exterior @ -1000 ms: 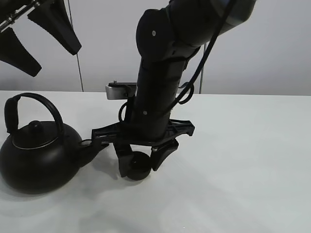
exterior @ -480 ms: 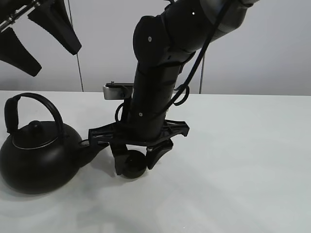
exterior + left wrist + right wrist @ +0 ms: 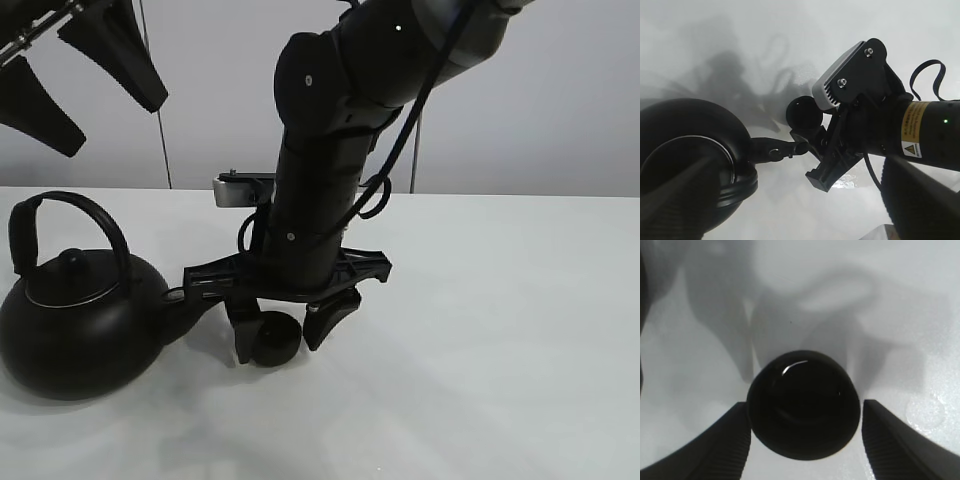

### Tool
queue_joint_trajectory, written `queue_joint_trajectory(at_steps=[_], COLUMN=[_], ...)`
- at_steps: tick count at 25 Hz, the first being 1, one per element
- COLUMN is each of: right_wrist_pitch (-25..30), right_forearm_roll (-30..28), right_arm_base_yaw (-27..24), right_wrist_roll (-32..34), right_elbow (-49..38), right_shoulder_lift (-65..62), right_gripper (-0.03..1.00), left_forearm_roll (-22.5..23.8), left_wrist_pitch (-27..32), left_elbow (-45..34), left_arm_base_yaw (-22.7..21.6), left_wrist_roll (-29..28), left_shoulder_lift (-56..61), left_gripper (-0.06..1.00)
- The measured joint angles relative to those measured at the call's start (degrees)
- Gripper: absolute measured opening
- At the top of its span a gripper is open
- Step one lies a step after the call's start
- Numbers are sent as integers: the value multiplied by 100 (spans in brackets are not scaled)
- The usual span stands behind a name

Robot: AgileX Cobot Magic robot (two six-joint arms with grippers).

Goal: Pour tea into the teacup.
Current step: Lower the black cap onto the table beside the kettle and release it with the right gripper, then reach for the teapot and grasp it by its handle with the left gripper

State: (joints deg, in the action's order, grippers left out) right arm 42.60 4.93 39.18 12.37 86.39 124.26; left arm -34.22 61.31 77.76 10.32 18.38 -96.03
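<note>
Teacup [image 3: 274,341], likely light, stiff and breakable, stands upright on the white table [image 3: 500,330] just off the teapot's [image 3: 80,330] spout, between the right gripper's [image 3: 281,347] jaws, slightly parted and not clamping it, with its opposite outer walls looking the surest hold.

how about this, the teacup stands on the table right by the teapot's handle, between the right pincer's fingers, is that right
Not quite. The teacup stands by the spout of the teapot, not by its handle, as the exterior high view shows. The rest holds: it is on the table, between the fingers of the right pincer.
</note>
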Motion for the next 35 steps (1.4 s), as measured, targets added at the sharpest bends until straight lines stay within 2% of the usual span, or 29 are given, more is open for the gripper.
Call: queue_joint_trajectory(at_steps=[13,22,28,35], right_wrist_pitch=[173,300,435,905], right_forearm_roll=[-71,-734,-1332,-2646], right_arm_base_yaw=[0,-71,-732,-2234], right_wrist_roll=[0,285,393,393], right_elbow=[0,0,0,0], right_shoulder_lift=[-230,-601,-1212,-1969], right_gripper=[45,45,45,45], left_forearm_roll=[0,0,0,0], left_wrist_pitch=[-5,-5,-5,-5], left_elbow=[0,0,0,0], left_arm_base_yaw=[0,0,0,0], left_wrist_roll=[0,0,0,0], left_shoulder_lift=[0,0,0,0], left_gripper=[63,63,63,63])
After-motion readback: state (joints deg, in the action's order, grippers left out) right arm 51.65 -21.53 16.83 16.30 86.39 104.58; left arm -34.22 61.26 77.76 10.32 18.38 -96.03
